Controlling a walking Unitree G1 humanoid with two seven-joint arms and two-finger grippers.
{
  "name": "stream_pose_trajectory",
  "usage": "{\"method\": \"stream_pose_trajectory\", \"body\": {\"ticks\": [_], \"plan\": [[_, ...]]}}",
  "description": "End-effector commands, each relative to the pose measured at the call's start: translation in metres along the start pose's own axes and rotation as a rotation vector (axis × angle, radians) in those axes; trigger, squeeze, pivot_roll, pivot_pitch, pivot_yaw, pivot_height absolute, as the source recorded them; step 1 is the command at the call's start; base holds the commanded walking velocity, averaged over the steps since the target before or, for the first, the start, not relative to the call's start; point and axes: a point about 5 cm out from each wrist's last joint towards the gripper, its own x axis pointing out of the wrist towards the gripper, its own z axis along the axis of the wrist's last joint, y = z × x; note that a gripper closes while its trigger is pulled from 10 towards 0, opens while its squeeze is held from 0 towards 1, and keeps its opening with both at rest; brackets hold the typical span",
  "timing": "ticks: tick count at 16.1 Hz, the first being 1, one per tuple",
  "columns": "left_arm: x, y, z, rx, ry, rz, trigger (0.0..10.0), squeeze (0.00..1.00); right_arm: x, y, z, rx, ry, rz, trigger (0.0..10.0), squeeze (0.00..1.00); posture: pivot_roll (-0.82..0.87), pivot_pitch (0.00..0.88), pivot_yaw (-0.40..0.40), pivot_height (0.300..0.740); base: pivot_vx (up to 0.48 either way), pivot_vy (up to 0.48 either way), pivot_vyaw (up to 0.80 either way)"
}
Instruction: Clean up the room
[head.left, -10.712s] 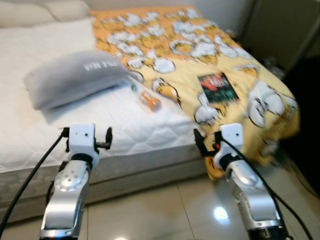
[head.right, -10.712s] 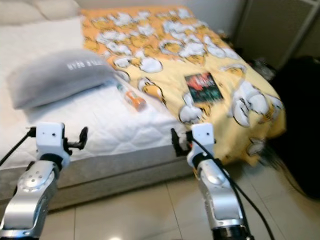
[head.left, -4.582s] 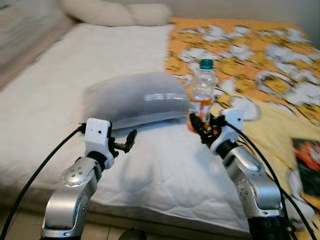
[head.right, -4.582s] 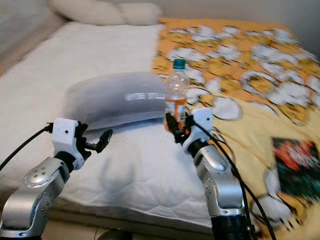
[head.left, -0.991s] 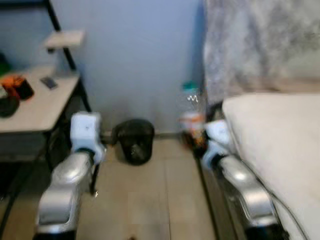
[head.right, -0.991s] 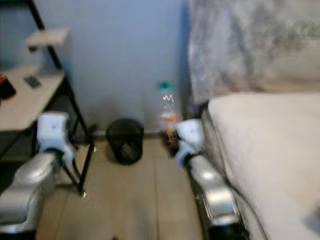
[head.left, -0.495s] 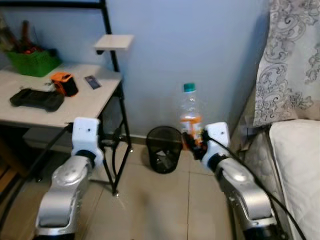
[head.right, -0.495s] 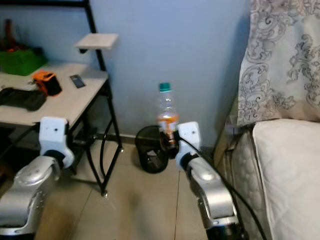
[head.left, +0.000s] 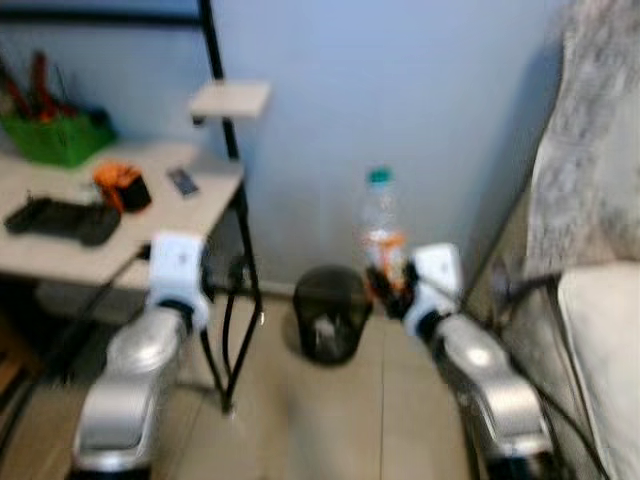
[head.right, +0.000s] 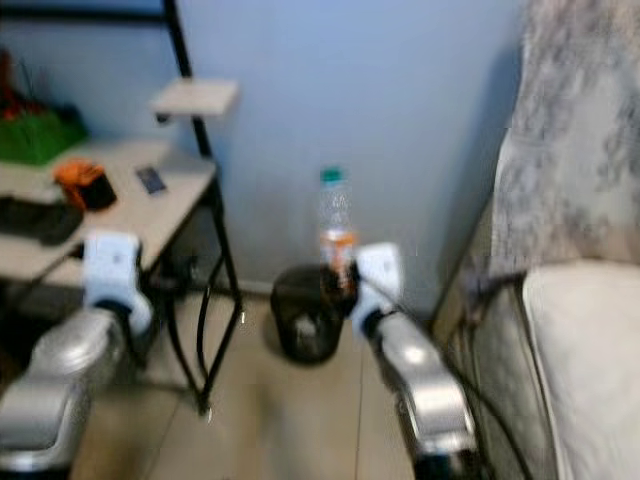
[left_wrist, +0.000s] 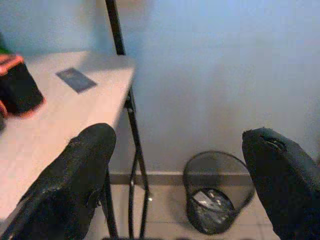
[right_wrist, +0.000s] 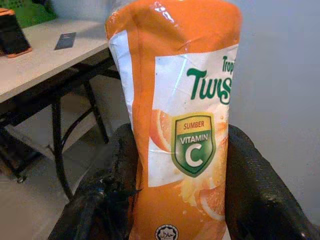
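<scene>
Eye views motion-blurred, seemingly dim; wrist views sharper.

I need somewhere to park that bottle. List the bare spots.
Bare tile floor in front of the bin. The desk has a free right edge beside the phone; its left is crowded. The right claw holds the bottle.

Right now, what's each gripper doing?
Left gripper: open, holding nothing.
Right gripper: shut on the orange drink bottle, upright.

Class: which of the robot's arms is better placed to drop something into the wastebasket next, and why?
Right. The right gripper already holds the bottle upright; the left gripper is open and holds nothing.
</scene>
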Motion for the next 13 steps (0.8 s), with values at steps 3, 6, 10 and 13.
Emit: {"method": "stream_pose_trajectory", "body": {"ticks": [3,6,10,13], "plan": [[0.0022,-0.0083,0.0031,0.004,-0.011,-0.033,10.0,0.00,-0.0025,-0.0124,0.0041,-0.022,-0.013,-0.042,10.0,0.00,0.02,0.000,0.041,0.740,0.360,0.000,0.00],[0.0022,-0.0090,0.0022,0.001,-0.007,-0.037,10.0,0.00,-0.0029,-0.0145,0.0019,-0.024,-0.003,-0.049,10.0,0.00,0.02,0.000,0.041,0.740,0.363,0.000,0.00],[0.0028,-0.0065,0.0018,0.004,-0.003,-0.033,10.0,0.00,-0.0012,-0.0146,0.0019,-0.022,0.006,-0.051,10.0,0.00,0.02,0.000,0.046,0.740,0.363,0.000,0.00],[0.0027,-0.0067,0.0017,0.017,0.002,-0.041,10.0,0.00,-0.0008,-0.0139,0.0008,-0.016,0.014,-0.052,10.0,0.00,0.02,0.000,0.044,0.740,0.365,0.000,0.00]]}}
